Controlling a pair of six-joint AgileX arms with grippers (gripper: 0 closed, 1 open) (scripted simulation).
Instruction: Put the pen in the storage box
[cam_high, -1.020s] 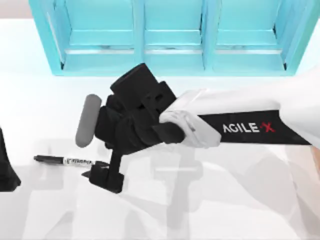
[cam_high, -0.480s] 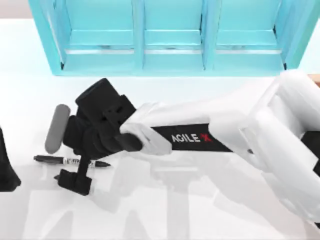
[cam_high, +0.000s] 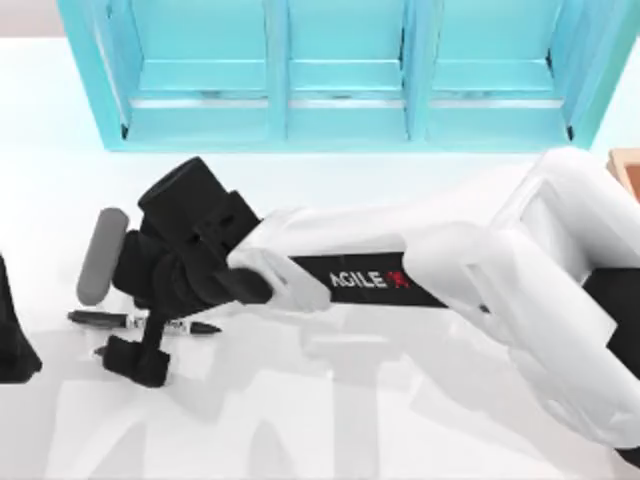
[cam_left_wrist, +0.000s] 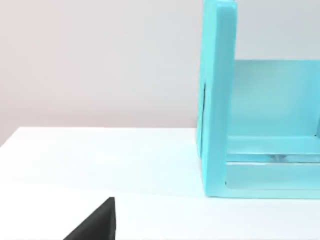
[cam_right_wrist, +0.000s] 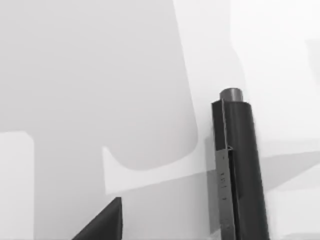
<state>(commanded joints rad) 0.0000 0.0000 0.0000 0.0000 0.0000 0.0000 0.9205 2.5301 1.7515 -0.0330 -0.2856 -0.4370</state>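
Note:
The pen (cam_high: 100, 320) lies flat on the white table at the left, black with a white label band, its tip pointing right. My right arm reaches across the table from the right, and my right gripper (cam_high: 150, 335) hangs open right over the pen's middle, one finger (cam_high: 135, 360) on the near side of it. The right wrist view shows the pen's barrel (cam_right_wrist: 237, 165) close up, beside one finger (cam_right_wrist: 102, 222). A tan corner of the storage box (cam_high: 626, 170) shows at the right edge. My left gripper (cam_high: 10, 345) is parked open at the left edge.
A big light-blue three-compartment shelf unit (cam_high: 340, 70) stands along the back of the table; its side wall (cam_left_wrist: 215, 100) is in the left wrist view. My right arm's white links (cam_high: 520, 270) span the middle and right of the table.
My right gripper has moved left along the table from beside the pen's tip to over its middle. The pen has not moved. The left arm is still.

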